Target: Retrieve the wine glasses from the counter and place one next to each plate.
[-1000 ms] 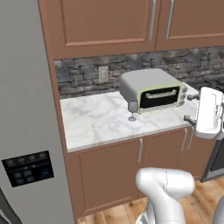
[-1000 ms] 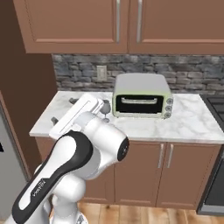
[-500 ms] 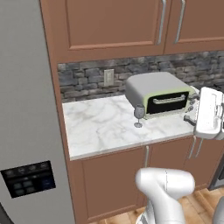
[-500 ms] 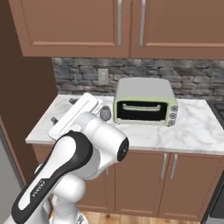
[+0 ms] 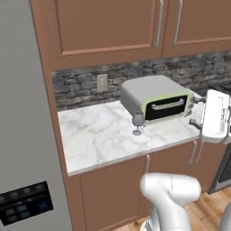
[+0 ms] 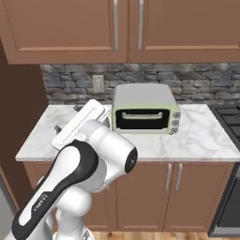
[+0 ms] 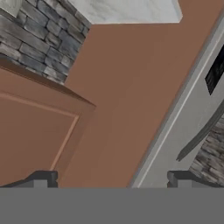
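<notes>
one wine glass [image 5: 137, 122] stands upright near the counter's [image 5: 99, 135] middle, just before the toaster oven [image 5: 155, 99]. the jaws [image 7: 109, 177] stand wide apart, empty, seemingly well off the glass.

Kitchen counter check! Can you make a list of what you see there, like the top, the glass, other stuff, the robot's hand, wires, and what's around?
Surface: white marble counter on brown cabinet fronts.
Job's things: one wine glass stands upright on the counter, just in front of the toaster oven's left corner; no plates seen.
Clutter: toaster oven with a light green front, door shut, against the back wall.
Grippers: gripper open and empty, fingertips wide apart, raised beside the counter, not touching the glass.
Cables: nothing seen; wall outlet with nothing plugged in.
Surroundings: stone backsplash, upper cabinets, grey fridge, stove.
</notes>
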